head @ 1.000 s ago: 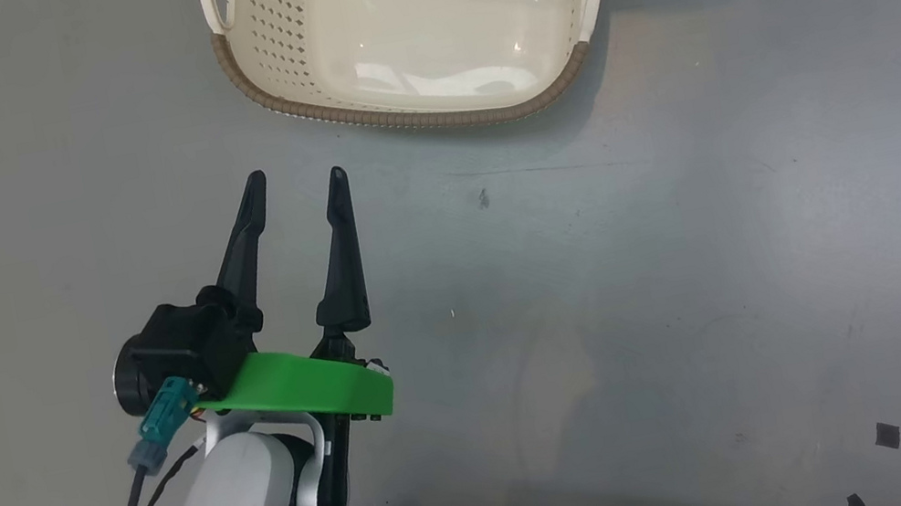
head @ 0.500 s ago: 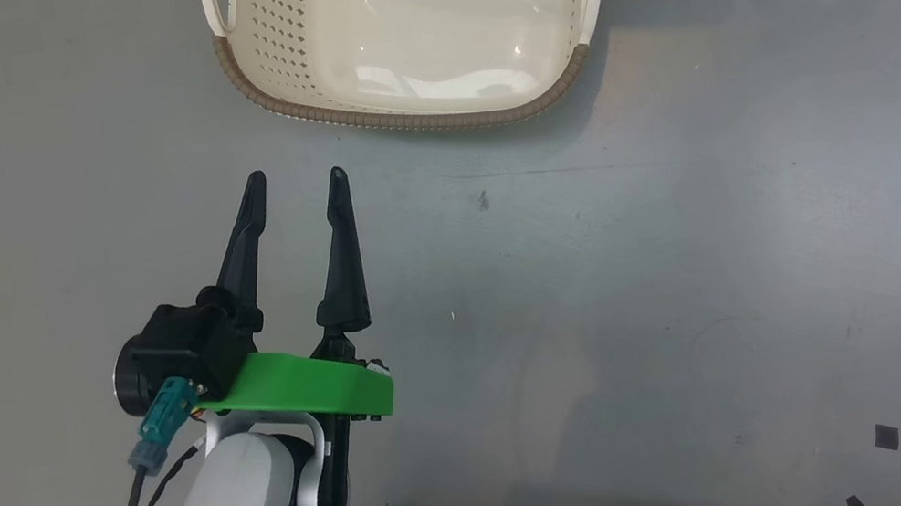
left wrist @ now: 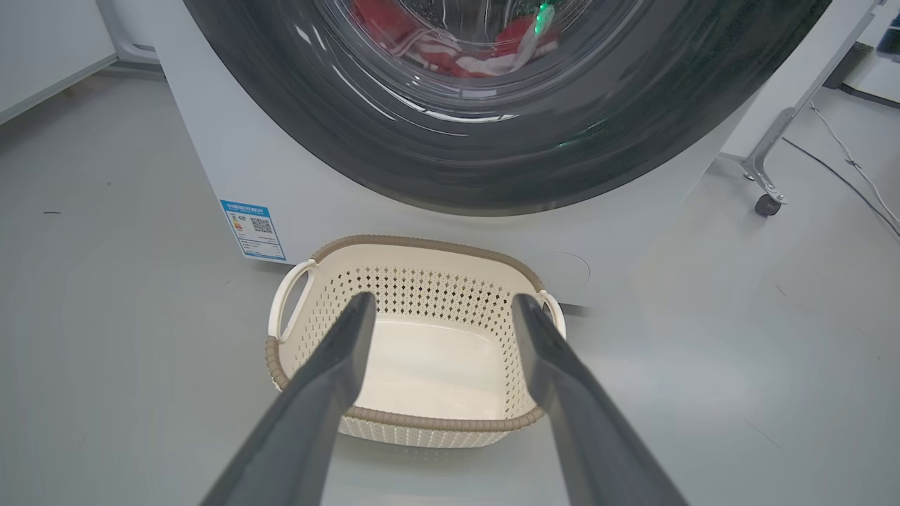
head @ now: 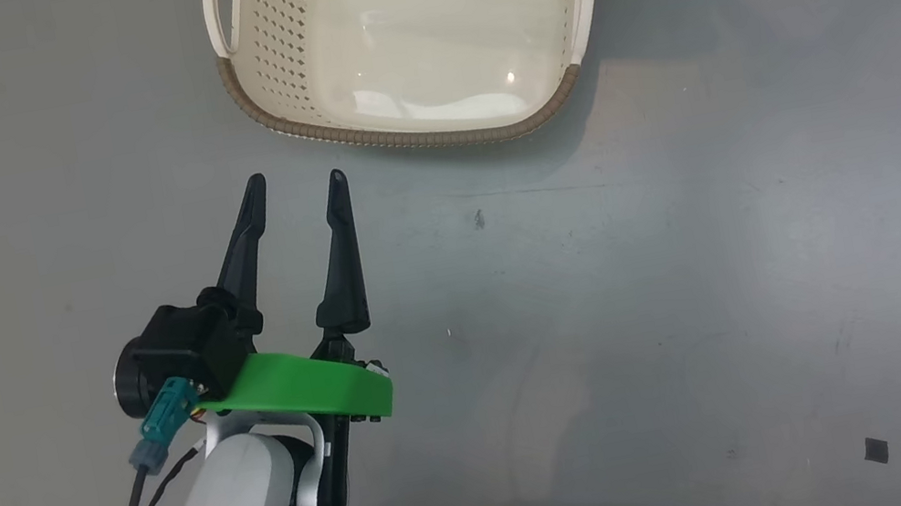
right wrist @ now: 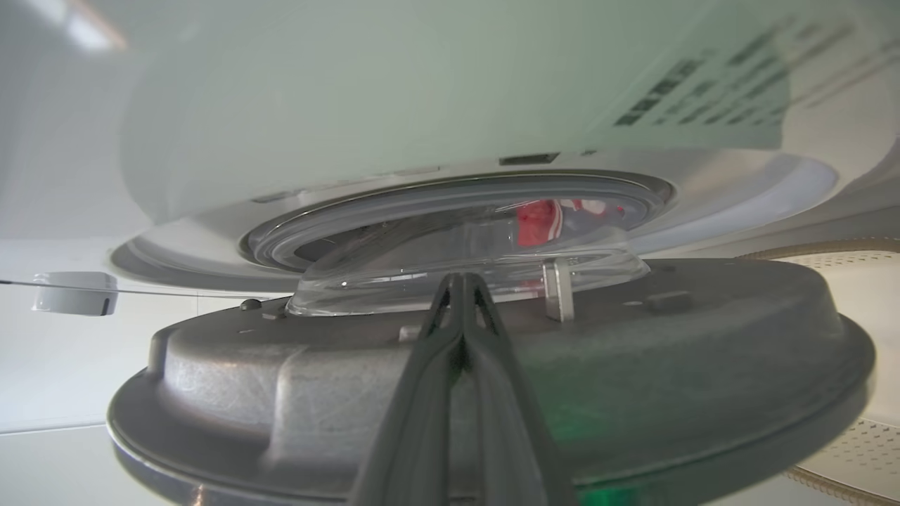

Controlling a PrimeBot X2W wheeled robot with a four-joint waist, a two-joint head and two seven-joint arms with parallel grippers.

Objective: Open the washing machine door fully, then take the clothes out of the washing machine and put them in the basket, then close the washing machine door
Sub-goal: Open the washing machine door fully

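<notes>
The cream basket (head: 393, 138) stands empty on the grey floor, just ahead of my left gripper (head: 296, 178), which hangs open and holds nothing. In the left wrist view the open fingers (left wrist: 443, 301) frame the basket (left wrist: 422, 242), which sits right before the white washing machine (left wrist: 232, 161). Above it looms the black-rimmed washing machine door (left wrist: 492, 176), with red clothes (left wrist: 457, 60) behind its glass. My right gripper (right wrist: 460, 277) is shut, its tips against the door's grey inner face (right wrist: 703, 337) below the glass bowl (right wrist: 394, 281). The door stands ajar. Red clothes (right wrist: 538, 221) lie in the port beyond.
A wheeled metal stand leg (left wrist: 766, 204) and a cable (left wrist: 844, 169) are on the floor to the machine's right. A blue label (left wrist: 253, 228) is stuck low on the machine's front. Small dark scraps (head: 875, 452) lie on the floor at the lower right.
The head camera has tipped a little, so the basket sits slightly lower in the picture. My left gripper keeps its place and stays open.
</notes>
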